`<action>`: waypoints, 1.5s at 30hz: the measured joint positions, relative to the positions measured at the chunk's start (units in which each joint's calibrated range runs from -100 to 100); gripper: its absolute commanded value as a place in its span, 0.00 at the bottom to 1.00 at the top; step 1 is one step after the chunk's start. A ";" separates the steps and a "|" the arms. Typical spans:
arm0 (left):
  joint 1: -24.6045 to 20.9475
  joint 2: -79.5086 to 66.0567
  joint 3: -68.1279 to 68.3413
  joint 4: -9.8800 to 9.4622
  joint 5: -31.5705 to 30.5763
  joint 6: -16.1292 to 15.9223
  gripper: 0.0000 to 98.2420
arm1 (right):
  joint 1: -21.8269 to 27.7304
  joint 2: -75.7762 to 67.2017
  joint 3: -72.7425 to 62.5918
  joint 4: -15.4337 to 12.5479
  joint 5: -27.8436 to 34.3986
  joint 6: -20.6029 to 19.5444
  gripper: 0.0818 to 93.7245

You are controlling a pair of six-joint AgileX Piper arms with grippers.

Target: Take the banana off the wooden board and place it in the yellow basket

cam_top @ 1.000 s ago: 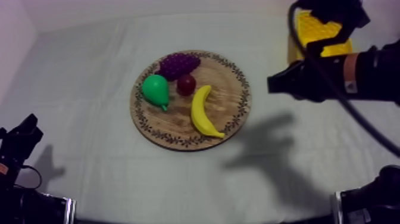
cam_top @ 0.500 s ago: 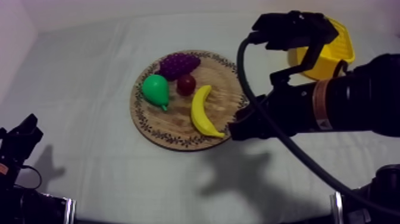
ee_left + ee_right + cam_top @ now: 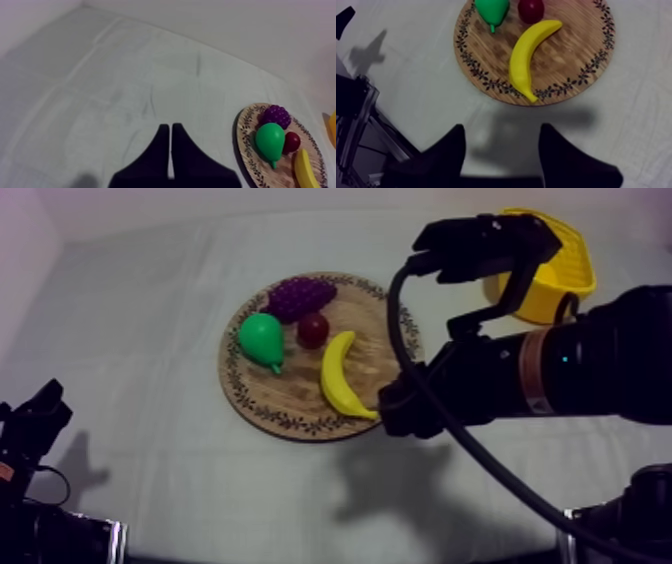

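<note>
**Top view:** The right end effector [image 3: 393,402] is pictured just beside the rim of the wooden board [image 3: 290,419], close to the lower tip of the banana [image 3: 341,376]. The banana lies on the board, with the small red fruit [image 3: 313,329] near its upper end. The pear [image 3: 262,338] and the grapes [image 3: 300,293] are set further across the board. The yellow basket [image 3: 556,276] stands well apart, beyond the arm. The left end effector [image 3: 36,421] is parked low at the table's edge.

**Left wrist view:** The left end effector [image 3: 170,150] is shown with its fingers pressed together as a narrow wedge, holding nothing. The grey-white cloth on the table [image 3: 125,90] is seen creased and seamed, and a plain pale wall is seen behind it.

**Right wrist view:** The right end effector [image 3: 503,150] is seen spread wide and empty over bare cloth, short of the banana [image 3: 528,57].

A slip is judged possible, since the banana is smooth and curved, and a grip taken near the tapered tip could be squeezed off it. A careless approach might nudge the small red fruit. The board could also be dragged across the loose cloth if its rim is caught.
</note>
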 measured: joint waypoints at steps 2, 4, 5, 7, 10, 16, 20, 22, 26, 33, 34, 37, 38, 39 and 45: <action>0.00 0.00 0.00 0.00 0.00 0.00 0.00 | 0.00 0.48 0.22 0.26 0.00 -0.59 0.40; 0.00 0.00 0.00 0.00 0.00 0.00 0.00 | 0.00 1.20 0.28 0.26 -0.10 -0.89 0.40; 0.00 0.00 0.00 0.00 0.00 0.00 0.00 | 0.04 1.67 0.28 0.20 -0.41 -0.78 0.40; 0.00 0.00 0.00 0.00 0.00 0.00 0.00 | 0.04 2.87 0.28 0.05 -1.65 -0.52 0.40; 0.00 0.00 0.00 0.00 0.00 0.00 0.00 | -0.05 5.22 -0.08 0.05 -2.59 -0.88 0.40; 0.00 0.00 0.00 0.00 0.00 0.00 0.00 | 0.75 11.65 -3.06 -0.01 -5.48 -0.98 0.42; 0.00 0.00 0.00 0.00 0.00 0.00 0.00 | 1.87 16.57 -6.35 -0.62 -7.25 -0.51 0.42; 0.00 0.00 0.00 0.00 0.00 0.00 0.00 | 2.41 19.02 -8.48 -1.13 -7.44 -0.06 0.42; 0.00 0.00 0.00 0.00 0.00 0.00 0.00 | 3.67 24.82 -13.20 -2.39 -8.76 1.61 0.42; 0.00 0.00 0.00 0.00 0.00 0.00 0.00 | 5.48 35.53 -21.55 -4.80 -9.04 4.57 0.42; 0.00 0.00 0.00 0.00 0.00 0.00 0.00 | 5.87 37.05 -22.76 -5.27 -9.04 5.08 0.41; 0.00 0.00 0.00 0.00 0.00 0.00 0.00 | 7.02 41.25 -26.02 -6.61 -8.79 6.69 0.41; 0.00 0.00 0.00 0.00 0.00 0.00 0.00 | 7.44 42.56 -27.14 -7.01 -8.79 7.28 0.41; 0.00 0.00 0.00 0.00 0.00 0.00 0.00 | 7.86 43.83 -28.27 -7.29 -8.69 7.75 0.41; 0.00 0.00 0.00 0.00 0.00 0.00 0.00 | 9.73 49.13 -32.07 -7.43 -8.23 8.93 0.41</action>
